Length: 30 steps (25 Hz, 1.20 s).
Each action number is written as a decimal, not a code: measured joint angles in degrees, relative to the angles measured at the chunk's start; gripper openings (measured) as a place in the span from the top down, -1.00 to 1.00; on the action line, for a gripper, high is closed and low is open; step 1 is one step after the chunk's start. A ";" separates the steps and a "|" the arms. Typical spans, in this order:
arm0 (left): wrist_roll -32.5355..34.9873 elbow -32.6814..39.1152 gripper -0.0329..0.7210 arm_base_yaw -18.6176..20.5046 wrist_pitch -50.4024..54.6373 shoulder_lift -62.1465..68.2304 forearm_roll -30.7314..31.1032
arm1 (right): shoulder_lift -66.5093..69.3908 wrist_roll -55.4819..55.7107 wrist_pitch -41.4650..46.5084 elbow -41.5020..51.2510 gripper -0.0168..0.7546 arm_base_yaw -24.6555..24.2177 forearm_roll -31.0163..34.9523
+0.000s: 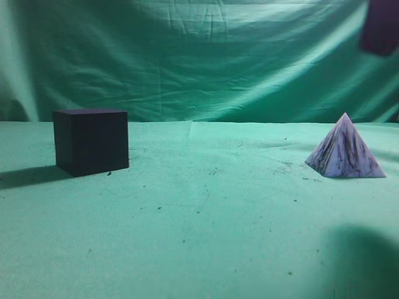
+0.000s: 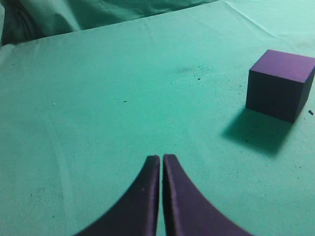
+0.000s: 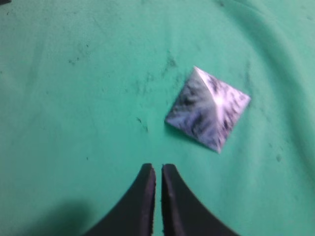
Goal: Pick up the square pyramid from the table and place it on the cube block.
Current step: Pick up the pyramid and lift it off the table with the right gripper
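Right end effector [image 3: 158,169] hovers over square pyramid [image 3: 208,109], fingers pressed together.
Approach step; next it must spread, descend; cube block [image 1: 91,141] waits apart.

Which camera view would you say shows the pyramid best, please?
The exterior view: the pyramid appears sharp, in full side profile on the table. The right wrist view shows it from above, blurred; the left wrist view misses it.

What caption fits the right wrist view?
Shut right gripper above the green cloth table, short of the marbled lilac-white square pyramid sitting ungrasped ahead and to its right.
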 joint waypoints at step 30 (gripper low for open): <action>0.00 0.00 0.91 0.00 0.00 0.00 0.00 | 25.39 27.66 -11.40 -6.29 -0.25 1.32 -16.22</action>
